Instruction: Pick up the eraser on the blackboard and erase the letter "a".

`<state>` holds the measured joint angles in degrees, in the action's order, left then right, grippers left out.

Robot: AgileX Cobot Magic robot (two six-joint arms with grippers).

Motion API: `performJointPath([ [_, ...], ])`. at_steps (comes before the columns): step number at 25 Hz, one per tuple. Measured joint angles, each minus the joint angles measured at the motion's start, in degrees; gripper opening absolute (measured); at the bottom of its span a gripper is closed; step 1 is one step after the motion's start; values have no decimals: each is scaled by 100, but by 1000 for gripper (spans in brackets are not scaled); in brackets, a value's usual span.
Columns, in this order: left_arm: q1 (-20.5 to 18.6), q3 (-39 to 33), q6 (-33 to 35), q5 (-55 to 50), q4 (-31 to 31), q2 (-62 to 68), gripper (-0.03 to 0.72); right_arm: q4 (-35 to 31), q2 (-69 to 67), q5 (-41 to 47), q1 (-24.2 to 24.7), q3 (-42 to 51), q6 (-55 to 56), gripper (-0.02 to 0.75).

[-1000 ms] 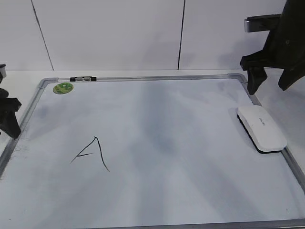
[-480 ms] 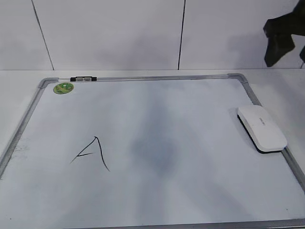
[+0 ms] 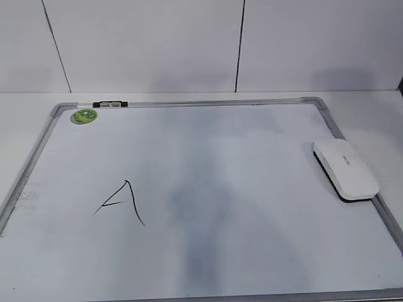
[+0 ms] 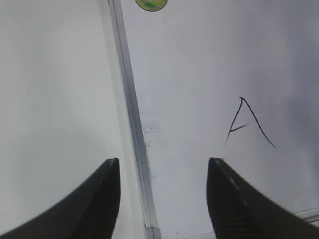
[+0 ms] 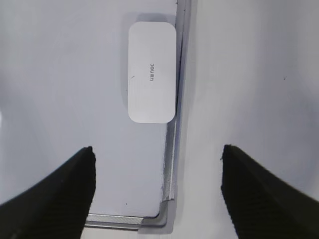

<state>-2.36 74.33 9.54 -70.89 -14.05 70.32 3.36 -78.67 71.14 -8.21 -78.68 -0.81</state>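
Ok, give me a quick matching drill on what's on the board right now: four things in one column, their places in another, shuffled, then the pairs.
Things:
1. eraser
2. green sticker
3. drawn letter
4. marker

Places, as the exterior view shows them:
a. on the far frame rail, near the left corner
b. lying along the board's right rail
c. inside the far left corner of the board
d. left part of the board, toward the near edge

Pairs: 1-b, 2-c, 3-d, 4-a

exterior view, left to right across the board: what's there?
Green sticker → marker → capital "A" → eraser, lying at the blackboard's right frame edge. No gripper in this view.
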Motion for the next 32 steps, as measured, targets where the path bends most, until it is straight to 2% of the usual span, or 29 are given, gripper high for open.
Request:
performJointPath([
  [7,0,-1034,-2,-33,85,-1358,418,0,1081,23,0,588,-27,594],
  [21,11,-2844,-59,-96,-105,-3905,418,0,4132,72,0,2848,-50,594],
  [27,200,-3614,-59,-137,136,-4652,418,33,5233,97,0,3594,-50,594],
  [32,214,-4089,-59,-137,230,-5040,418,70,5771,-66,0,4264,-50,594],
])
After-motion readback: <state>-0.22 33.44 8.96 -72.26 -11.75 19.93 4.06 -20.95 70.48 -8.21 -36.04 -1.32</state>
